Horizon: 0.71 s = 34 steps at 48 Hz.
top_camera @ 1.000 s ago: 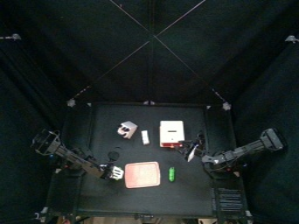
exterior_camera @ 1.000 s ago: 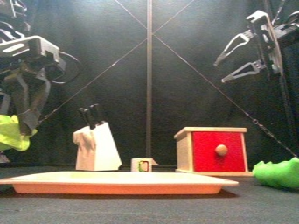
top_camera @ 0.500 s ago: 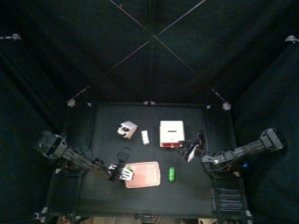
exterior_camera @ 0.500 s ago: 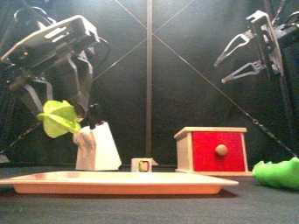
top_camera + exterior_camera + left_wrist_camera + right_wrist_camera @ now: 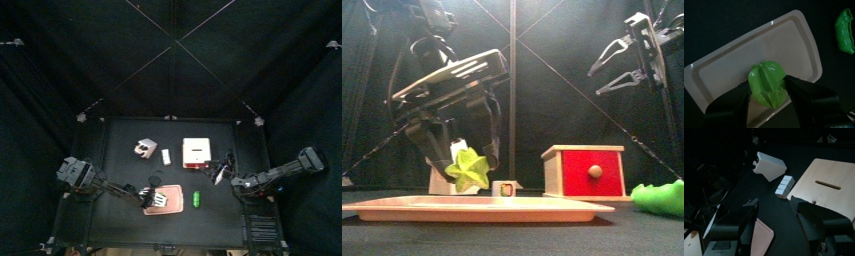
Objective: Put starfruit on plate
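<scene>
The left gripper (image 5: 769,102) is clamped on the starfruit (image 5: 767,83), its lower end in view, just above the bare plate (image 5: 724,70); the right gripper (image 5: 777,213) stands open.

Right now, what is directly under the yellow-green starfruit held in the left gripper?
The salmon-pink rectangular plate lies under the starfruit, bare. The left gripper hides part of its left side.

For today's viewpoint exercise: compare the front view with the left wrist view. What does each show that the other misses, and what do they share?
Only the front view shows the white box with a red side, the white knife block and the raised right hand, open. Only the left wrist view shows the whole outline of the green pea pod beside the plate. Both show the left hand holding the starfruit above the pink plate, not yet on it.
</scene>
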Each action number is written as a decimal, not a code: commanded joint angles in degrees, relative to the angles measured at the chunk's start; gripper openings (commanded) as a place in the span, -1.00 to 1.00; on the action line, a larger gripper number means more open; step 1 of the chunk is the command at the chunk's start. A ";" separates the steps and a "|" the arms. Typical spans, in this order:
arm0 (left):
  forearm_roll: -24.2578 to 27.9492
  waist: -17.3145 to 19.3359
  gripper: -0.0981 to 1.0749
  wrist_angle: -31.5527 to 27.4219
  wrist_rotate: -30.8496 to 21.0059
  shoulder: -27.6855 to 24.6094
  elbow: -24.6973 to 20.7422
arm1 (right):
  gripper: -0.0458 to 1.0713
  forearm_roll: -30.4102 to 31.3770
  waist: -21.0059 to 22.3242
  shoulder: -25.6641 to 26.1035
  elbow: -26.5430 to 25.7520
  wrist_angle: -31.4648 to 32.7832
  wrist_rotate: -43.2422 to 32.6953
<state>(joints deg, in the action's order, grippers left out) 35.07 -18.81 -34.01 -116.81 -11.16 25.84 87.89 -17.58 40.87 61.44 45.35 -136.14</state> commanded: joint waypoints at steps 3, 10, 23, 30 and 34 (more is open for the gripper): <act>0.26 0.70 0.47 1.67 -2.29 -0.35 -1.58 | 0.65 0.26 0.09 0.09 -0.62 0.09 0.09; 0.35 1.32 0.48 4.13 -2.20 -0.97 -1.41 | 0.65 0.26 0.09 0.09 -0.62 0.09 0.09; 0.79 1.49 0.55 4.66 -2.11 -1.14 -1.32 | 0.65 0.18 0.09 0.09 -0.62 0.09 0.09; 1.49 1.49 0.70 4.66 -2.11 -1.14 -1.32 | 0.65 0.18 0.09 0.09 -0.62 0.09 0.00; 1.67 1.49 0.80 4.66 -2.11 -1.14 -1.32 | 0.65 0.09 0.09 0.09 -0.62 0.09 0.09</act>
<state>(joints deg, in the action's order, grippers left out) 36.12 -17.49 -30.50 -116.81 -12.92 25.66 87.89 -17.49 40.87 61.44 45.35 -136.23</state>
